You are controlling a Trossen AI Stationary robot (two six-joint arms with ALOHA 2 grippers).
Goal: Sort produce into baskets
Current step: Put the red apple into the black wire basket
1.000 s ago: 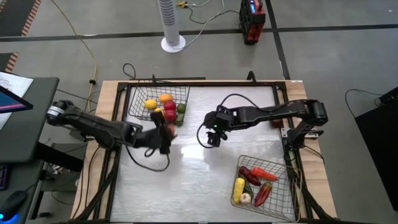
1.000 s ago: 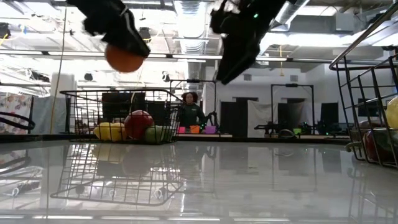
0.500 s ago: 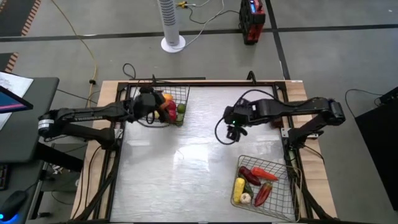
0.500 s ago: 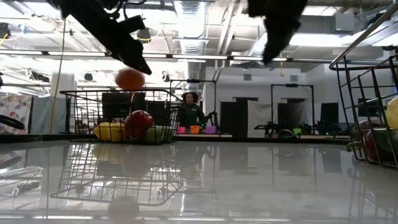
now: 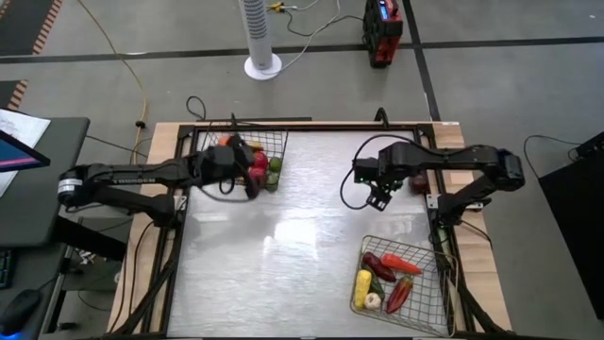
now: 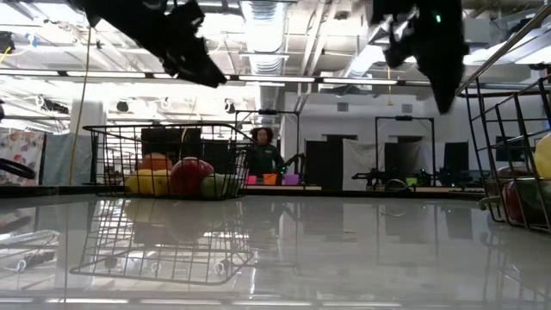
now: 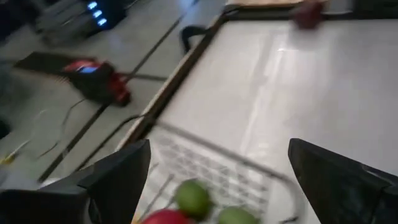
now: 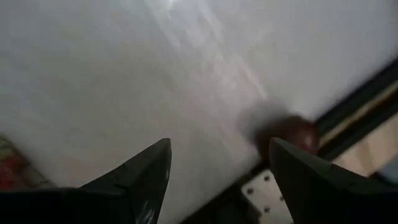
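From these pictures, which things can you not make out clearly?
- Fruit under the left pincer in the far basket: high view, the arm covers part of the pile.
- Near basket: low view, cut off by the right edge, so its contents barely show.
- Dark round thing by the table edge: right wrist view, blurred; what it is cannot be told.
- Person behind the table: low view, too small.

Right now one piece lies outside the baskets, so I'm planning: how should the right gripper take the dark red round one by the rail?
Probably from above, across its widest middle: the dark red round piece shows no handle, and the edge rail crowds one side. The right gripper is open.
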